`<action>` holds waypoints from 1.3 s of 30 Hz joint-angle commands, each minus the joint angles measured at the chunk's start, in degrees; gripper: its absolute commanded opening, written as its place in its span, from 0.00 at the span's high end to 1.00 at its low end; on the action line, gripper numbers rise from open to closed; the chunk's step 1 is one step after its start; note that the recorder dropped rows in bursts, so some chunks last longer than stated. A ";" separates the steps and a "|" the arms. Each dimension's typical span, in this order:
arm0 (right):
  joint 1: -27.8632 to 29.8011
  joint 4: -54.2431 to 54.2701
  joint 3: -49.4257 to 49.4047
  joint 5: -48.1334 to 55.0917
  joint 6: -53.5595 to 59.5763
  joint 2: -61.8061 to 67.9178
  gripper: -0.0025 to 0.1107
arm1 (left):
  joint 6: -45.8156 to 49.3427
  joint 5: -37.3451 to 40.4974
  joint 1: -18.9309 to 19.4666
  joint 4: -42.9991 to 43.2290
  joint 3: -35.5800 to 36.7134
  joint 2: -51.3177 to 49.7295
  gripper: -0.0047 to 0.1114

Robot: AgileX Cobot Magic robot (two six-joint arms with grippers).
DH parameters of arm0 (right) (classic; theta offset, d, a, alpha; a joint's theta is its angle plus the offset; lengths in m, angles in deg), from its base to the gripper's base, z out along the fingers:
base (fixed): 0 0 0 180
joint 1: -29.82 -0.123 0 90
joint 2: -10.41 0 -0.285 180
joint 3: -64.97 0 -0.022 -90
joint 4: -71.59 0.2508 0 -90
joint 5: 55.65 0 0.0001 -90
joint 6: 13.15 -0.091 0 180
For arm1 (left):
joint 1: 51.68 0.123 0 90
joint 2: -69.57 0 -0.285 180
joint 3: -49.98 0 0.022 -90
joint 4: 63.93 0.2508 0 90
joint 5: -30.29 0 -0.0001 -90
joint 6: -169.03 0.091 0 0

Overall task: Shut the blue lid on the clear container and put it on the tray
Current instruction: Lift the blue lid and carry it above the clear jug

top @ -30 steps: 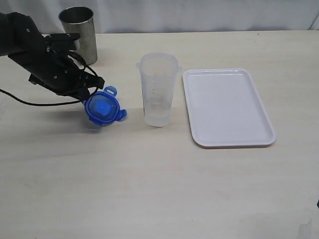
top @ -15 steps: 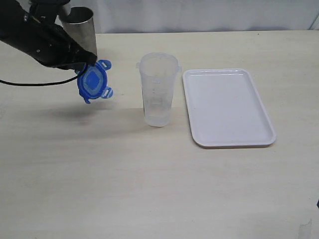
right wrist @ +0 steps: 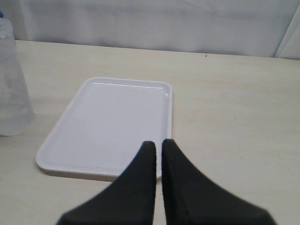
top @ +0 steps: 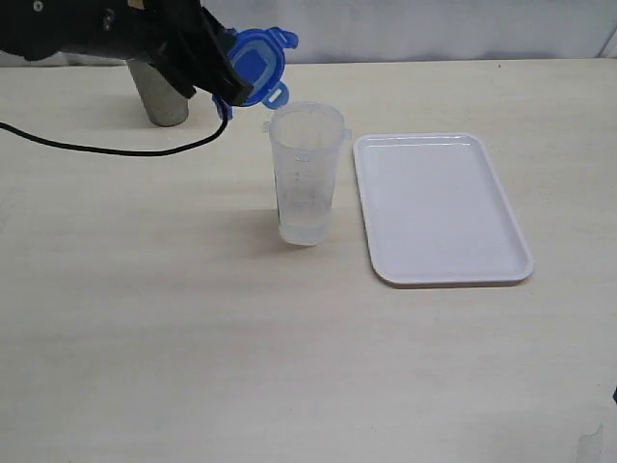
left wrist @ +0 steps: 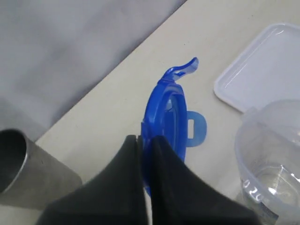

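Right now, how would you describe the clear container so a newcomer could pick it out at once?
Find the white tray on the table. Just off its long left edge, not touching it, stands the clear container, upright and open-topped. Unlike the grey metal cup farther back, it is see-through with faint measuring marks.

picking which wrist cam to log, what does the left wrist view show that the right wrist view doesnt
Only the left wrist view: the left jaws pinching the blue lid edge-on, and the metal cup. Only the right wrist view: the right jaws, shut on nothing, and the whole tray. Both: the clear container, at least part of the tray, and the table.
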 commanded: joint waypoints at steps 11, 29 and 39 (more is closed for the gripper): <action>0.34 0.02 -0.15 -0.15 0.33 -0.26 0.94 | -0.35 -4.77 -7.15 28.06 -0.10 0.35 0.96; 0.34 0.02 -0.15 -0.15 0.33 -0.26 0.94 | 2.76 -4.62 -8.78 38.61 -0.10 0.35 0.96; 0.34 0.02 -0.15 -0.15 0.33 -0.26 0.94 | 2.87 -2.18 -9.66 38.61 -0.10 0.35 0.96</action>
